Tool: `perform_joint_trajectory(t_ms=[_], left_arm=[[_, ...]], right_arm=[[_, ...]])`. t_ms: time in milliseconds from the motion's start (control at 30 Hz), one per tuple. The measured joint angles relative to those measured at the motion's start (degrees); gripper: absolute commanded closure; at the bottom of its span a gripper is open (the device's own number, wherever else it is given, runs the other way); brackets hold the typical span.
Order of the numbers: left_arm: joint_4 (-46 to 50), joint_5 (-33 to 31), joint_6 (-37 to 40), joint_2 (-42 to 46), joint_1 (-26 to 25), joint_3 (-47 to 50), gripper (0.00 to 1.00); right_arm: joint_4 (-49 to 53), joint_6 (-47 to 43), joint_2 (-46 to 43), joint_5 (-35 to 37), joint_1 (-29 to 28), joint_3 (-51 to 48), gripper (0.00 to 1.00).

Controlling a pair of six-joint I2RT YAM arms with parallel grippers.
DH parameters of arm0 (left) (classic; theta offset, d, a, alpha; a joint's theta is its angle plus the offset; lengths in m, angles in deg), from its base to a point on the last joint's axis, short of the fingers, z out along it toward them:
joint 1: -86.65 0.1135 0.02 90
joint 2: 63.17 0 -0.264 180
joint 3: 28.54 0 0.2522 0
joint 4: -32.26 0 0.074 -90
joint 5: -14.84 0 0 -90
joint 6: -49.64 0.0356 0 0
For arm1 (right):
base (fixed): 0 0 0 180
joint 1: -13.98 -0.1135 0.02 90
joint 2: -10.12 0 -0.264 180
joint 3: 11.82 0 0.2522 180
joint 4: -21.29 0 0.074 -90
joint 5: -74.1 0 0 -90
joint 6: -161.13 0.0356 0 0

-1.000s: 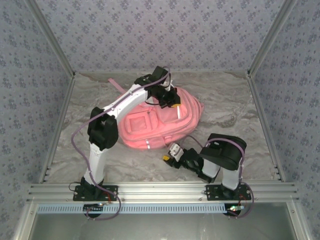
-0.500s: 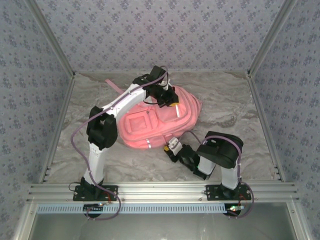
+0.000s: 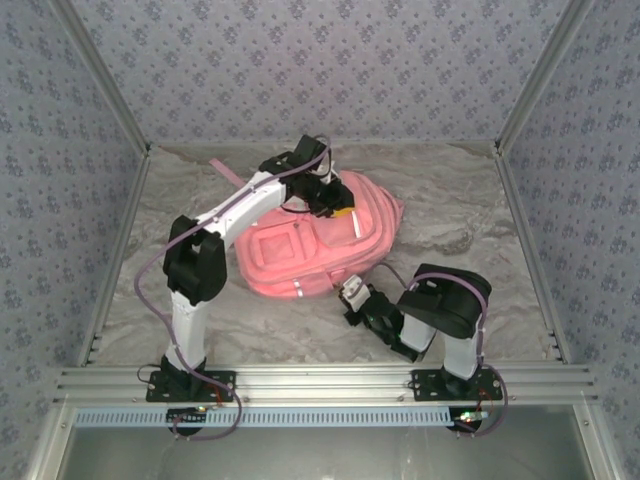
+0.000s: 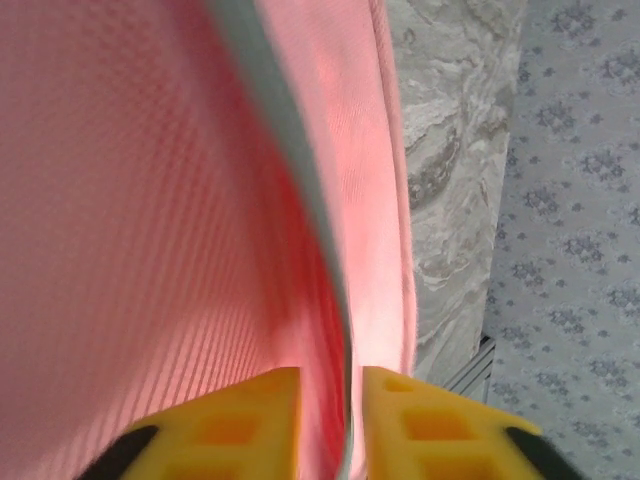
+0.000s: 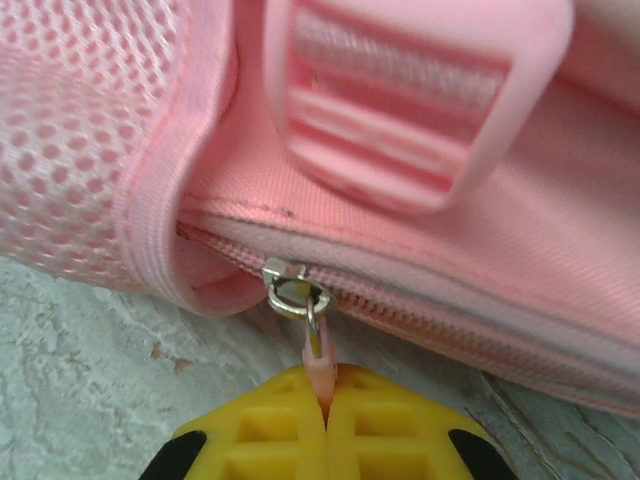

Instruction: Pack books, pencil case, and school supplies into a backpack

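A large pink backpack (image 3: 300, 250) lies flat near the middle of a marbled grey table (image 3: 460, 220), front pocket facing up. Its long axis runs on a diagonal, from the near left toward the far right, with the rounded end at the far right and a loose pink strap (image 3: 228, 168) trailing off its far left side.

The right gripper (image 5: 325, 385) sits at the backpack's near edge. Its yellow fingers are clenched together on the thin pink zipper pull (image 5: 316, 362), which hangs from a silver metal slider (image 5: 290, 285) on the closed zip. A pink plastic buckle (image 5: 410, 100) sits just above the zip, beside a mesh side pocket (image 5: 70, 130).

The left gripper (image 4: 330, 375) reaches over the backpack's far right part. Its yellow fingers stand slightly apart, released, with the white trim (image 4: 290, 170) of a fabric edge passing through the gap.

A second ago the right gripper lay on the table just short of the backpack with its fingers parted; it has since moved up to the edge and closed. The left arm's elbow has swung a little to the left. The backpack has stayed where it was.
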Motion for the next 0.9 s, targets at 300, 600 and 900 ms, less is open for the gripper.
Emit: perform_joint_trajectory(t_ms=[300,600,900], left_arm=[[-0.24,-4.17,0.59,12.26,1.16,11.98,0.59],[-1.86,-5.64,0.37,22.6,1.16,22.14,0.57],[-2.56,-5.73,0.39,22.8,1.27,24.46,0.57]], right_arm=[[0.55,-0.63,-1.99,0.0,-0.96,-2.03,1.0],[0.24,-0.59,-0.22,0.15,-1.03,-0.76,0.99],[-0.31,0.11,0.92,1.22,-1.03,0.5,0.83]])
